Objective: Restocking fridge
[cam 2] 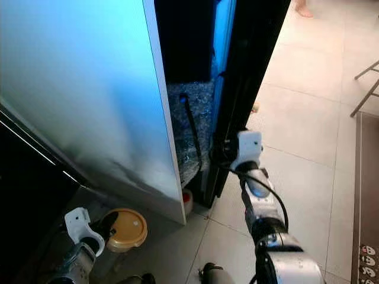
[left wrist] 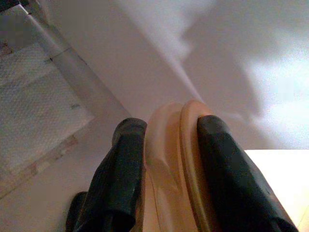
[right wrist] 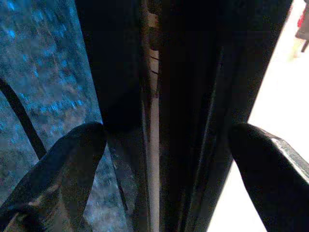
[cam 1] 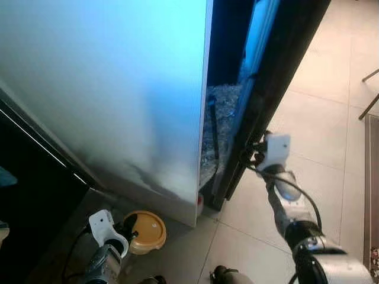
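Right end effector [cam 1: 247, 155]: fingers spread wide, straddling the edge of the dark fridge door [cam 1: 278, 77] at centre right of the left eye view; nothing clamped yet.
Left end effector [cam 1: 127, 228]: closed on the tan lidded container [cam 1: 146, 231], lower left of the left eye view, low beside the fridge's pale side panel [cam 1: 106, 89].
Container handling: looks like light, stiff plastic with a smooth, probably slippery rim; my pads [left wrist: 123, 169] pinch it across the lid edge, so I would keep it level.
Door handling: heavy and rigid; best taken at its free edge.
Floor [cam 1: 320, 130]: pale tiles.
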{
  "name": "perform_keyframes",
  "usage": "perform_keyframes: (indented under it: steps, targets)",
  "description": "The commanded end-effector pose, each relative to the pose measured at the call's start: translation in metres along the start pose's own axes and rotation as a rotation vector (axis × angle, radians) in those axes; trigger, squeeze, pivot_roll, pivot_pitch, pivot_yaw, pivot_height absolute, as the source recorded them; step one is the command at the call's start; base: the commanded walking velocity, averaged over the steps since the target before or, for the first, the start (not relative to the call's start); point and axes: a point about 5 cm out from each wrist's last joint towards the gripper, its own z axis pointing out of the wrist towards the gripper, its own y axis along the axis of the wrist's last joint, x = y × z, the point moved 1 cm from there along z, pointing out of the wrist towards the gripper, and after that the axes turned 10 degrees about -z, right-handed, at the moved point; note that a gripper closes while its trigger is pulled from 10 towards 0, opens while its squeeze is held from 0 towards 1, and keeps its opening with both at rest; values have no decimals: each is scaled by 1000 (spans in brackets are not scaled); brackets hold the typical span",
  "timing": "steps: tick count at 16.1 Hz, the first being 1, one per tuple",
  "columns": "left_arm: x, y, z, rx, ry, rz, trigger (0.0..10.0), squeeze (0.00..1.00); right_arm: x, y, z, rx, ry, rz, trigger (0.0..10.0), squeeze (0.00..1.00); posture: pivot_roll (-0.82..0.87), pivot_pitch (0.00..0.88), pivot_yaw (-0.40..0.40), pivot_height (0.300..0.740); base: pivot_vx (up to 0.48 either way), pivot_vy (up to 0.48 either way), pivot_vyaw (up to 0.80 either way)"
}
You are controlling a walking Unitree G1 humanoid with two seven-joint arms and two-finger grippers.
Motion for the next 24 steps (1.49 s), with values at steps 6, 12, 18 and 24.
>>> perform_keyframes:
  steps: [6,12,18,24]
  targets:
    - [9,-8,-5,29,28,7,10000,0,-13,-7,-4,44,-86,-25,10000,0,-48,206,50,740,0,0,0]
    - [8,-9,-5,31,25,8,10000,0,-41,-11,-13,68,-230,-76,10000,0,-51,209,52,740,0,0,0]
    - [8,-8,-5,33,27,13,10000,0,-72,-17,-30,94,-387,-97,10000,0,-55,210,59,740,0,0,0]
    - [9,-9,-5,37,24,19,10000,0,-73,-41,-52,168,-441,-104,10000,0,-54,213,64,740,0,0,0]
